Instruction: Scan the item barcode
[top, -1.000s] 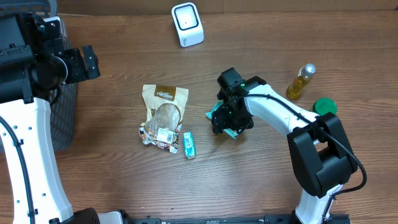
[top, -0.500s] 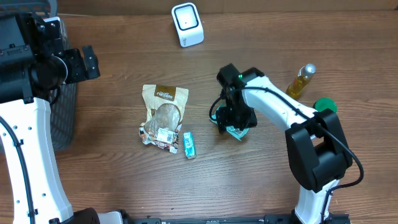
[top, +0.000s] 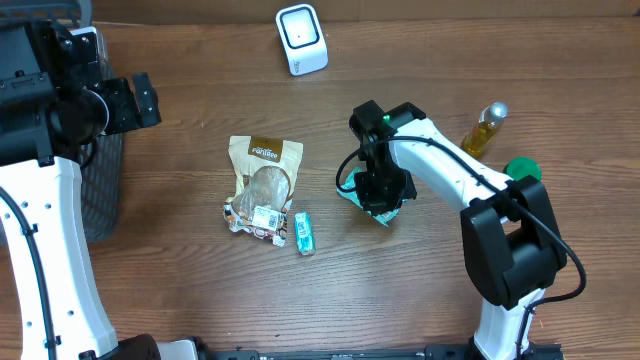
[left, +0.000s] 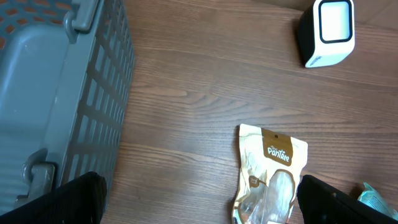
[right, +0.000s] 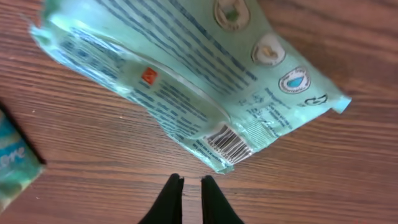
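Observation:
A teal wipes packet (right: 186, 74) lies flat on the wooden table with its barcode (right: 227, 144) facing up near its lower edge. My right gripper (right: 191, 178) is shut just short of that edge, its tips close together with nothing between them. From overhead the right gripper (top: 378, 195) hangs over the packet (top: 349, 189) and hides most of it. The white barcode scanner (top: 301, 38) stands at the back of the table. My left gripper (left: 202, 205) is open wide above bare table, far left of the packet.
A brown snack pouch (top: 262, 185) and a small teal pack (top: 303, 232) lie left of the packet. A grey basket (left: 56, 93) stands at the left edge. An oil bottle (top: 484, 131) and a green lid (top: 521, 172) sit at the right.
My right gripper has shut and shifted slightly over the packet, which now lies flat beyond the tips. The left arm has not moved.

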